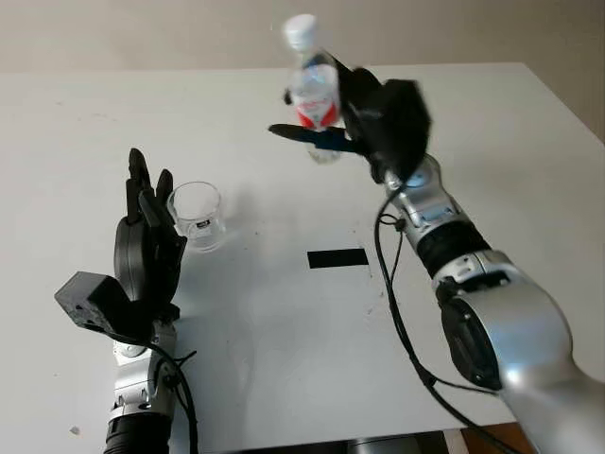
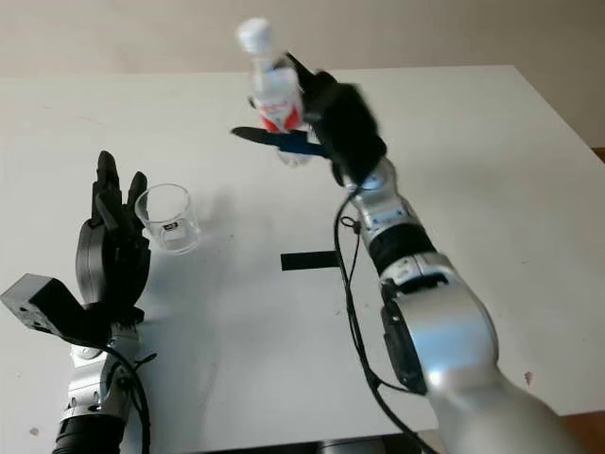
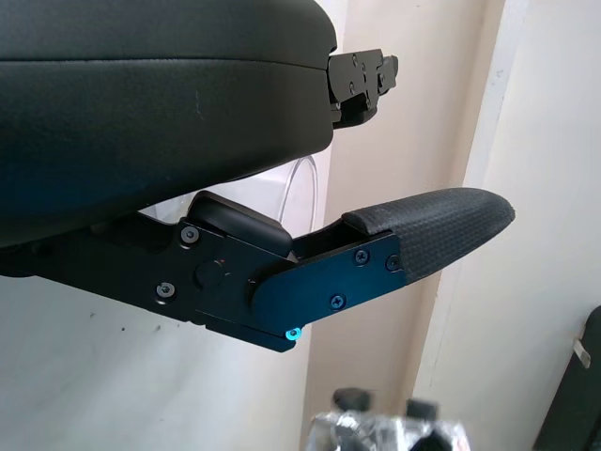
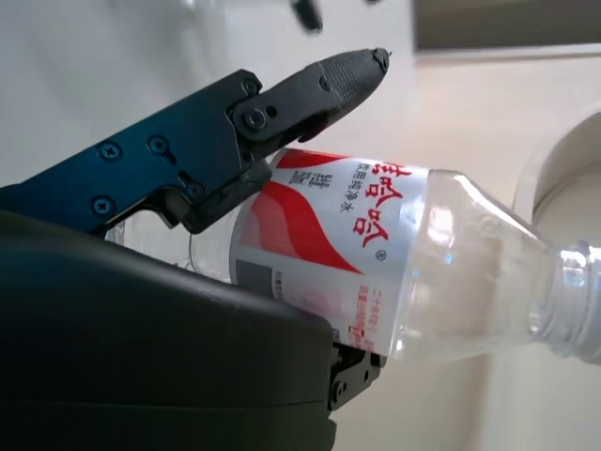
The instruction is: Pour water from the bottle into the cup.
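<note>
Clear plastic bottle (image 1: 313,90) clamped in right hand (image 1: 383,118) fingers (image 4: 282,103), lifted above table (image 1: 284,359), cap up. Left hand (image 1: 148,246) open, fingertips just beside glass cup (image 1: 197,216).

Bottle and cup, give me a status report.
Right hand shut on bottle, lifted above the table, upright. Left hand open beside the cup. Cup upright on table. Nothing between bottle and cup.

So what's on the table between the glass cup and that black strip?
Nothing: in the left eye view, bare table separates the cup from the black strip.
</note>
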Robot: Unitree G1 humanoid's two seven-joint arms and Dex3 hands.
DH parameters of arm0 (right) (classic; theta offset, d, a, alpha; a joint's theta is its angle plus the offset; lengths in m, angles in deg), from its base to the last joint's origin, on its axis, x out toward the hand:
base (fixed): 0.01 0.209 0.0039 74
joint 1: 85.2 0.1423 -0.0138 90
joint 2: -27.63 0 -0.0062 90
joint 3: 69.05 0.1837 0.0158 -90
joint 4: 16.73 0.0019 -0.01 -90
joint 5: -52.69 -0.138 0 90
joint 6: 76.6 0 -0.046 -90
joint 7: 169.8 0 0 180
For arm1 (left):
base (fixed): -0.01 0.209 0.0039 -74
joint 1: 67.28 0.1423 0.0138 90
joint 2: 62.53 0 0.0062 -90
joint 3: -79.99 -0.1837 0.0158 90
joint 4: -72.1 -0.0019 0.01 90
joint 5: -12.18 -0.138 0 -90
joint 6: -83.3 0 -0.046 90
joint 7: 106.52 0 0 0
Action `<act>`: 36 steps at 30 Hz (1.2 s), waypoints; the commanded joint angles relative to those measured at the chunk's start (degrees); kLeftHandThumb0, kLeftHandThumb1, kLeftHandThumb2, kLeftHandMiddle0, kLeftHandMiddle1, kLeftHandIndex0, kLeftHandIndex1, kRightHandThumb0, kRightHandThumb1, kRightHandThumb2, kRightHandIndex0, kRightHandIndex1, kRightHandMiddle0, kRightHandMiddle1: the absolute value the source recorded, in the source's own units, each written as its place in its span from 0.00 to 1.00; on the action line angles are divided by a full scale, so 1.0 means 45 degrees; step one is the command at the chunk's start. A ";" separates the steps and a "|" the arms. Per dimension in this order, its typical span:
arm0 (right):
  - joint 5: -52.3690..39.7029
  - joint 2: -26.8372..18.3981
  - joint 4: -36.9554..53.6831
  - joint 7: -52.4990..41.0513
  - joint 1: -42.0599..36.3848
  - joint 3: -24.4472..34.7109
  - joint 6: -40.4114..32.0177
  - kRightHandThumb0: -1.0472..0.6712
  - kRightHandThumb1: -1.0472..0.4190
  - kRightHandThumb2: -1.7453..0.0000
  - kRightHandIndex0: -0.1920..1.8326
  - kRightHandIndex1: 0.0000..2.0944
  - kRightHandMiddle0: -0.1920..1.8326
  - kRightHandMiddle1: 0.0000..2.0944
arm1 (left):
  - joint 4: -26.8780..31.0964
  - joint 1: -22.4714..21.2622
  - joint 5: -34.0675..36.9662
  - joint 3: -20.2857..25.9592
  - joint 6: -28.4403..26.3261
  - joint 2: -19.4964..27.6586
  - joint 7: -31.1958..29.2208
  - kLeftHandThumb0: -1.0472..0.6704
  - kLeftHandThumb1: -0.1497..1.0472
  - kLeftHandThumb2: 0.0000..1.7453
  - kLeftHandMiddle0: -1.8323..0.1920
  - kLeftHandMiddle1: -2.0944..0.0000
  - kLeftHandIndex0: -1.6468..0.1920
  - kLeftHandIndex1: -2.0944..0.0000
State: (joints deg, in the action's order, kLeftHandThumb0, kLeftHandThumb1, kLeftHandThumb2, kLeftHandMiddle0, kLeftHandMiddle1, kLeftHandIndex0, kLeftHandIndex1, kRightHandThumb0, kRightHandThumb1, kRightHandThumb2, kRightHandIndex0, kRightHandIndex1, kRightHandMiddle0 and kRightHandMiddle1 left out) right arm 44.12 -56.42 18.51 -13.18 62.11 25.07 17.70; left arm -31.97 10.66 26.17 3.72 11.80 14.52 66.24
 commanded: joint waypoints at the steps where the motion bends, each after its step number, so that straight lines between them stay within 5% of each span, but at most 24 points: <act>1: -0.0742 -0.0085 0.1760 -0.0716 -0.1039 0.0344 -0.1036 0.46 0.00 0.87 0.56 1.00 0.28 1.00 | 0.0014 0.0452 -0.0035 -0.0026 -0.0048 0.0061 -0.0087 0.12 1.00 0.45 1.00 0.82 0.95 1.00; 6: -0.1764 -0.0196 0.5260 -0.1610 -0.3435 0.0448 -0.3102 0.45 0.00 0.86 0.52 1.00 0.17 1.00 | 0.0332 0.0618 0.0048 -0.0043 -0.0387 0.0052 -0.0087 0.11 1.00 0.45 1.00 0.80 0.94 1.00; 14: -0.1662 -0.0336 0.8073 -0.1628 -0.5471 -0.0049 -0.4644 0.44 0.00 0.85 0.51 1.00 0.10 1.00 | 0.0293 0.0645 0.0278 -0.0003 -0.0474 0.0032 -0.0460 0.09 1.00 0.42 1.00 0.81 0.95 1.00; 25: -0.0778 -0.0464 0.8686 -0.0886 -0.6091 -0.0566 -0.5008 0.45 0.00 0.85 0.52 1.00 0.11 1.00 | 0.0581 0.0736 0.0302 -0.0011 -0.0704 0.0026 -0.0407 0.09 1.00 0.42 1.00 0.80 0.95 1.00; 36: -0.0327 0.0022 0.6655 -0.0473 -0.5637 -0.0681 -0.3693 0.46 0.00 0.83 0.49 1.00 0.10 1.00 | 0.0395 0.0595 0.0325 0.0057 -0.0668 0.0096 -0.0439 0.10 1.00 0.42 1.00 0.79 0.94 1.00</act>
State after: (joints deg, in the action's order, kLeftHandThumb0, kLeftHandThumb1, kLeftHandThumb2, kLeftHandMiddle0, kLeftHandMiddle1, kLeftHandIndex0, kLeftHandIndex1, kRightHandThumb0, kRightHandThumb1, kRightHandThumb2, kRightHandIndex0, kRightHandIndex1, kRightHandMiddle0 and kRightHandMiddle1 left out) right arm 42.54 -56.97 49.56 -15.43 35.41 21.81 -0.21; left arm -29.65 12.79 27.47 3.75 8.62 14.52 64.52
